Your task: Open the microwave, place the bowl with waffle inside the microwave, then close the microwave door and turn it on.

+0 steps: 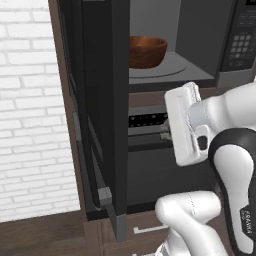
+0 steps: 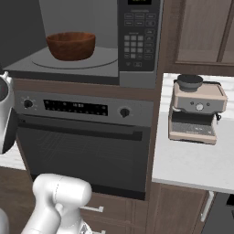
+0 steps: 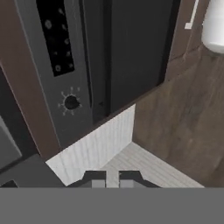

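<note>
The bowl [image 2: 71, 45] sits upright on the round turntable [image 2: 103, 58] inside the microwave [image 2: 139, 73]; its inside is hidden, so any waffle cannot be made out. The microwave door [image 1: 107, 115] stands swung wide open on the left, edge-on to the left base camera, its long side vertical. The cavity front is clear. The gripper [image 3: 112, 178] hangs below, in front of the oven [image 2: 87, 137] — its fingertips are drawn close together with only a thin gap, holding nothing. The keypad [image 2: 138, 43] faces forward, cut off at the top.
</note>
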Available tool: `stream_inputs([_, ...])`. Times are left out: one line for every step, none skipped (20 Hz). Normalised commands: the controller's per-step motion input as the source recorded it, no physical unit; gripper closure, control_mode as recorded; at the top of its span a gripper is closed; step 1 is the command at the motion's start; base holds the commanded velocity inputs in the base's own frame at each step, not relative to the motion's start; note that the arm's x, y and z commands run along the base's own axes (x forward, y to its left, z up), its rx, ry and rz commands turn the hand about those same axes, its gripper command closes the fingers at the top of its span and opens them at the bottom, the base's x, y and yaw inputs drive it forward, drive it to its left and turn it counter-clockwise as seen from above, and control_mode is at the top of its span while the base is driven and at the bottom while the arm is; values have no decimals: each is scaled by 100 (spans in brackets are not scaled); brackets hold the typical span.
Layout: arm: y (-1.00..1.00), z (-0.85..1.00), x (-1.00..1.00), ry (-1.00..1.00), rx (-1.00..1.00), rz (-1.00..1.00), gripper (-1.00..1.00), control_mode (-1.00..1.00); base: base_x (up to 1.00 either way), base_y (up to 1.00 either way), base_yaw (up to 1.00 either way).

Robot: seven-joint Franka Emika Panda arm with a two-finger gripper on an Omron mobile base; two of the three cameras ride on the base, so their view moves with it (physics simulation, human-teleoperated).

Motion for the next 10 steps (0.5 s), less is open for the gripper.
stream_inputs([26, -78, -89, 13, -1, 8, 100, -100, 0, 0, 0])
stream_inputs([26, -83, -78, 11, -1, 8, 100, -100, 0, 0, 0])
stream_inputs([24, -76, -50, 11, 0, 9, 100, -100, 0, 0, 0])
stream_inputs([35, -77, -35, 10, -3, 12, 100, -100, 0, 0, 0])
stream_inputs([34, -76, -20, 9, -4, 14, 100, -100, 0, 0, 0])
stream_inputs([44, -77, -6, 9, -5, 15, 100, -100, 0, 0, 0])
stream_inputs([54, -77, 0, 9, -6, 16, 100, -100, 0, 0, 0])
stream_inputs([59, -72, 0, 13, -9, 17, 100, -100, 0, 0, 0])
stream_inputs([59, -67, 0, 16, -10, 17, 100, -100, 0, 0, 0])
stream_inputs([66, -62, 0, 18, -13, 17, 100, -100, 0, 0, 0])
